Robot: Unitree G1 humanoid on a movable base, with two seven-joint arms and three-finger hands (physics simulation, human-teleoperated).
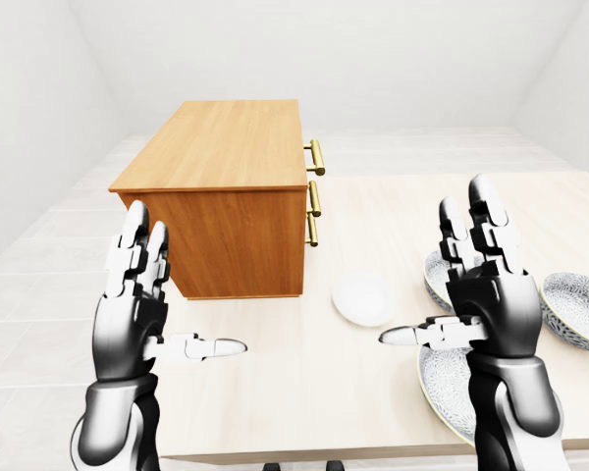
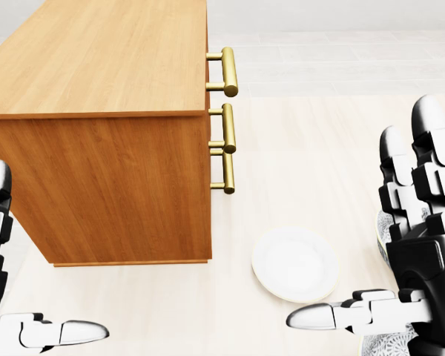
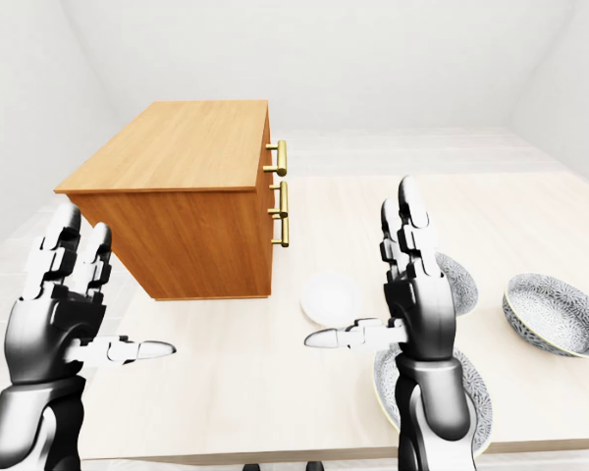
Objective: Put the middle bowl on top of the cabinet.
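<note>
Both my hands are raised above the table (image 1: 373, 211), holding nothing. Left hand (image 1: 133, 314) and right hand (image 1: 491, 304) are spread flat, fingers upright, thumbs pointing inward.

Three patterned bowls, white with grey-blue speckled insides:
- one (image 3: 560, 312) by the table's right edge in the right-eye view
- one (image 3: 459, 283) partly hidden behind my right hand
- one (image 1: 442, 383) at the bottom edge, crossed by my right arm

I cannot tell which is the middle bowl.

A plain white plate (image 1: 363, 297) lies between bowls and cabinet (image 1: 226, 147). The cabinet, wooden with brass handles (image 1: 317, 157), stands at the table's left edge.
</note>
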